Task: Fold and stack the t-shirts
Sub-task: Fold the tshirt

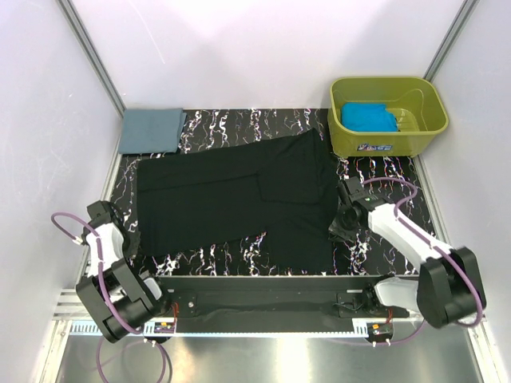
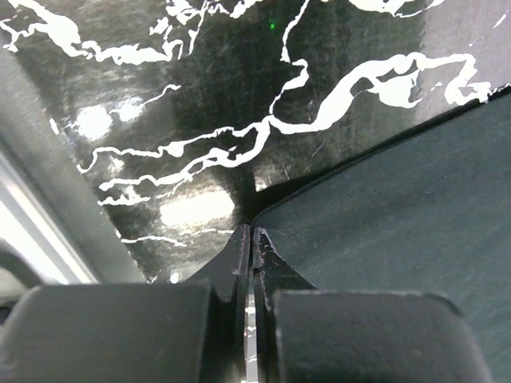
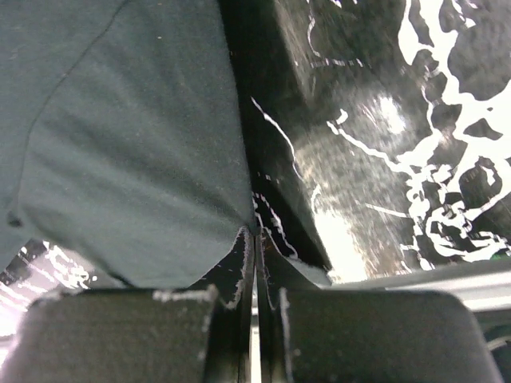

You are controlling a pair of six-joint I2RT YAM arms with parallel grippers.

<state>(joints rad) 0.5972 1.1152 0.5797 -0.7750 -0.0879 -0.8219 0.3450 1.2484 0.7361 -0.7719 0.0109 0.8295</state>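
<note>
Black shirt (image 1: 231, 199) is spread flat on the table (image 1: 223, 257), far right corner just beside the tub (image 1: 427, 120). Grey shirt (image 1: 150, 129) is folded, well left of the tub along the same far edge. Turquoise shirt (image 1: 367, 116) is bundled inside the tub. Right claw (image 3: 255, 233) is on the near side of the tub, pressed together and pinching the black shirt's right edge; cloth lifts off the table there. Left claw (image 2: 251, 231) is at the shirt corner farthest from the tub, pressed together; can't tell if cloth is caught.
</note>
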